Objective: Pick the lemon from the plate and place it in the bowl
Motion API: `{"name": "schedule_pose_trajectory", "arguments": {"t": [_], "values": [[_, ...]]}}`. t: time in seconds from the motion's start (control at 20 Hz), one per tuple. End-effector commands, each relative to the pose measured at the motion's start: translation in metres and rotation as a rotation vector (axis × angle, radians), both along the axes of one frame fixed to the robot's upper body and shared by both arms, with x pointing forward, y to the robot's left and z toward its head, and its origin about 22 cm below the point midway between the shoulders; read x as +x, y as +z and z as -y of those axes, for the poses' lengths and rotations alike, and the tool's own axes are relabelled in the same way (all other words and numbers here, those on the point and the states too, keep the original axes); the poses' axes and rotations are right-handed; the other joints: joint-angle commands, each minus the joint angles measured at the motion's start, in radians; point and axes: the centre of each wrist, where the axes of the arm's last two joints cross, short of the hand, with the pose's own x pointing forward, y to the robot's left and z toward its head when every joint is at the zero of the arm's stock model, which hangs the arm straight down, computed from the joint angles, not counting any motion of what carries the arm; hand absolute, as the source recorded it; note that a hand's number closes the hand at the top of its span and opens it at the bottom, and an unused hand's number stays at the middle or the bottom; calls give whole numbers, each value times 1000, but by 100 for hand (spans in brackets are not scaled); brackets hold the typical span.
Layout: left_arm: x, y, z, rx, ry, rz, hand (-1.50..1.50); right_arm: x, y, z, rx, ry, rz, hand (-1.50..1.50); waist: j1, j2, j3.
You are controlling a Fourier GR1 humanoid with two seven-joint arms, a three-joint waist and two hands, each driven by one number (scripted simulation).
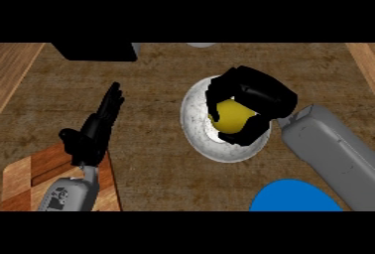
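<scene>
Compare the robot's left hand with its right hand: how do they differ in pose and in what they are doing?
The left hand has straight fingers and holds nothing; the right hand is curled round the yellow lemon. The left hand is over the bare counter by a wooden board; the right hand is over the white plate. Both are black, on grey forearms.

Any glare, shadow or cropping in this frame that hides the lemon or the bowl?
Head view: even lighting, no glare. The right hand curls over the lemon on the plate, hiding part of it. The blue bowl is cut off by the lower edge. The left hand rests open.
</scene>
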Motion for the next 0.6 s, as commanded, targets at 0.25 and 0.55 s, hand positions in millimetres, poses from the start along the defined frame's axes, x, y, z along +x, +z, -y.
{"name": "schedule_pose_trajectory", "arguments": {"t": [0.25,0.55], "values": [[3,-1,-1,-2,3,1,0,43,-45,-21,-206,72,-250,-150,1,2,0],[-10,-5,-16,3,9,9,0,63,-69,-2,-59,194,-346,-150,5,2,1]]}}
